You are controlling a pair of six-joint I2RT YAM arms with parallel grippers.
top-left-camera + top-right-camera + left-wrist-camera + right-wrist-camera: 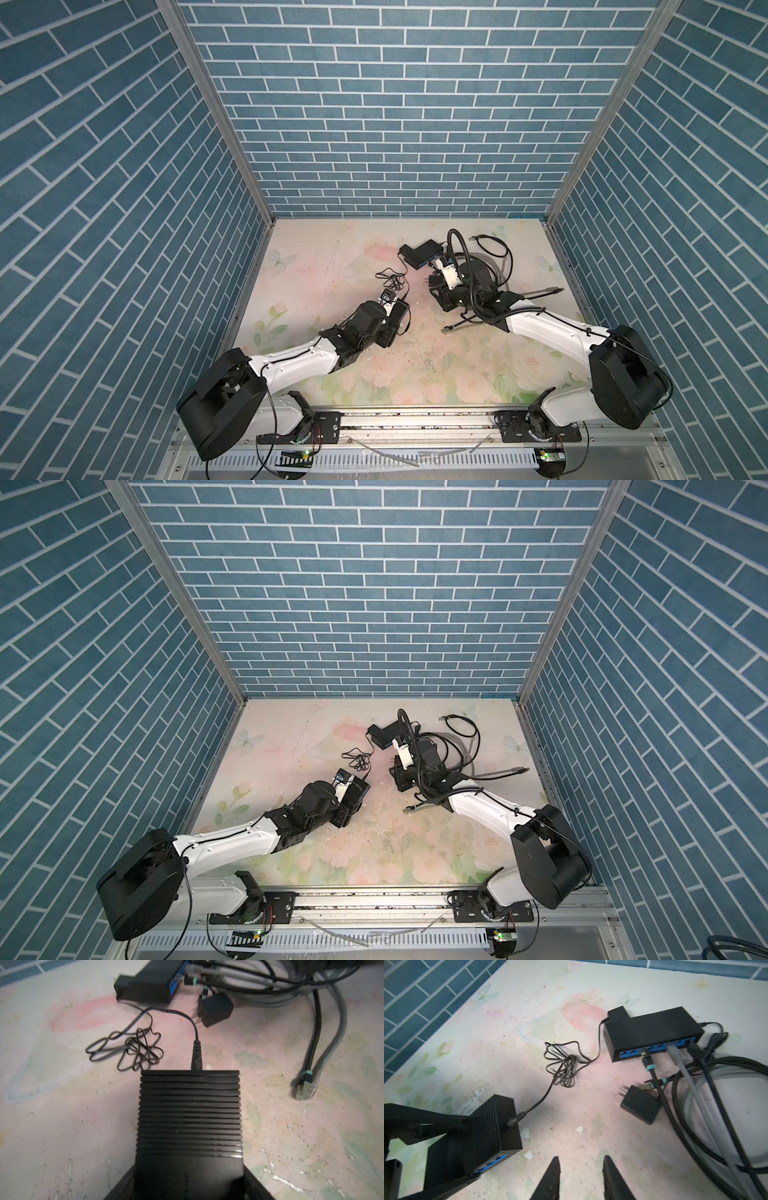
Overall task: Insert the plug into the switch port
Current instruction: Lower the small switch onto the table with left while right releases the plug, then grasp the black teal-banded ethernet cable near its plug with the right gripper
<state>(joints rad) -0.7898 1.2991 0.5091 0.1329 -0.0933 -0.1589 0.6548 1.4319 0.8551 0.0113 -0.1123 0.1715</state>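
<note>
The left claw [471, 1147] was clamped across a small ribbed black switch [190, 1115] and held it low over the floral worktop [328, 266]. A row of blue ports ran along one long side of the switch. The black barrel plug [513, 1121] sat in the small switch's end face, with its tip out of sight inside.

From the plug a thin cord ran into a loose tangle [563, 1070]. The tangle lay on the worktop between the small switch and a larger black switch [652, 1030] near the back wall, and the cord went on to that switch's end.

The right claw [581, 1160] hung near the small switch, over bare worktop. Its fingers stood apart with nothing between them.

Three cables were seated in the larger switch's blue ports: a black one with a teal band [646, 1059], a grey one [677, 1055] and another black one [695, 1051]. Their loops were heaped beside the right arm. A black power adapter [640, 1105] lay just in front of that switch, prongs pointing toward the tangle, with cables crossing its edge. Two loose cable ends [304, 1086] rested side by side on the worktop, well apart from both switches.
</note>
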